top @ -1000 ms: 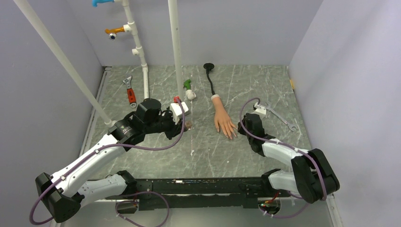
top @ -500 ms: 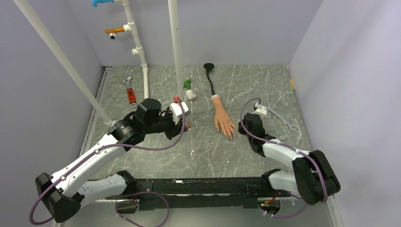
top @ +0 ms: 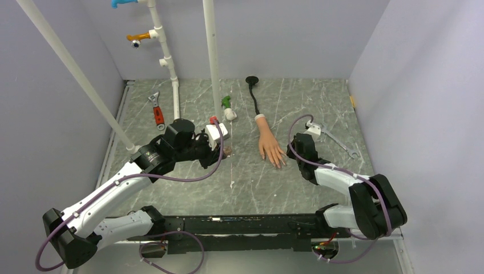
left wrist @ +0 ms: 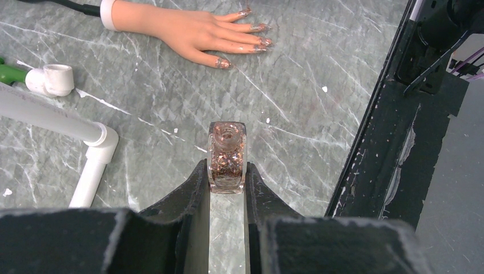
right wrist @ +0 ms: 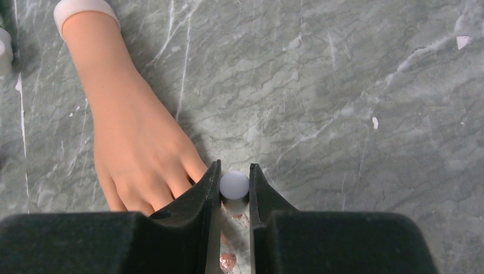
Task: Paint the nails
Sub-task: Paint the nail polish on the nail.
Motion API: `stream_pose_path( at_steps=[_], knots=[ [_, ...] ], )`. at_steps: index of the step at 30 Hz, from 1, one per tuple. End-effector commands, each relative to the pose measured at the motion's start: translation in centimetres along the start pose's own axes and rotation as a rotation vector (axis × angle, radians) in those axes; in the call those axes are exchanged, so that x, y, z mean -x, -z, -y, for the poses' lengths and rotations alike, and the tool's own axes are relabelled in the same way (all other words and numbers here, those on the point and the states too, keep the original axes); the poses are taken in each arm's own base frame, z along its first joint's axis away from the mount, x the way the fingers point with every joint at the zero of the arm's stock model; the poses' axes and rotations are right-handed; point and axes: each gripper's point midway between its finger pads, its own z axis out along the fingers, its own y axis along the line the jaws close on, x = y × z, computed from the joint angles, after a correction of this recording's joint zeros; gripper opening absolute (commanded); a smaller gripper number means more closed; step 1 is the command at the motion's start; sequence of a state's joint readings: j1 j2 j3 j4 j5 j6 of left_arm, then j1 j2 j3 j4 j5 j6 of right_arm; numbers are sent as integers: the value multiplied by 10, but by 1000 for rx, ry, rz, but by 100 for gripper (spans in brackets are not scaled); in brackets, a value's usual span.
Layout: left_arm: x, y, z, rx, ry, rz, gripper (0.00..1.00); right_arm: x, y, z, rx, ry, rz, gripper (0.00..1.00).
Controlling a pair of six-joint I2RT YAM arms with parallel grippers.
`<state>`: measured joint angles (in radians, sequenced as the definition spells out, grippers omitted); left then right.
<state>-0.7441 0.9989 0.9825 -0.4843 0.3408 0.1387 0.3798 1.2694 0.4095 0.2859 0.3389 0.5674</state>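
Observation:
A peach mannequin hand point(top: 267, 142) lies palm down mid-table, its black stem running to the back. Its nails point(left wrist: 259, 41) carry coppery glitter. My left gripper point(left wrist: 227, 171) is shut on a small clear polish bottle point(left wrist: 227, 153) full of copper glitter, its neck uncapped, to the left of the hand point(left wrist: 188, 31). My right gripper point(right wrist: 234, 173) is shut on the round white cap point(right wrist: 234, 185) and sits over the fingertips of the hand point(right wrist: 134, 142). Two glittered nails show between its jaws; the others are hidden there. From above, this gripper point(top: 290, 158) touches the fingertips.
White PVC pipes point(top: 211, 57) rise at the back left, with a low pipe elbow point(left wrist: 91, 142) beside the bottle. A red-handled wrench point(top: 157, 114), a green-and-white fitting point(top: 228, 107) and a silver wrench point(top: 338, 140) lie on the table. A black rail point(left wrist: 399, 142) marks the near edge.
The right wrist has edged slightly toward the back beside the fingertips. The left arm and the bottle have stayed put.

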Motion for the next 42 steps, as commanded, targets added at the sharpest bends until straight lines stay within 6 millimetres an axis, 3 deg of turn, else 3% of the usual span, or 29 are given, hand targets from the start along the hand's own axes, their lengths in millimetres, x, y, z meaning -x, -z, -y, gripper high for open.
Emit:
stream_pose_path(
  at_steps=[1,10,27,42],
  knots=[
    [29,7,-1,8,-43,74,0,25,-7,-12,16,-27,72,0],
    [27,6,-1,9,-42,67,0,24,-8,-13,22,-35,66,0],
    [24,3,-1,10,-42,55,0,-2,2,-1,25,-53,17,0],
    [24,2,-1,13,-45,53,0,8,14,2,28,-51,45,0]
  ],
)
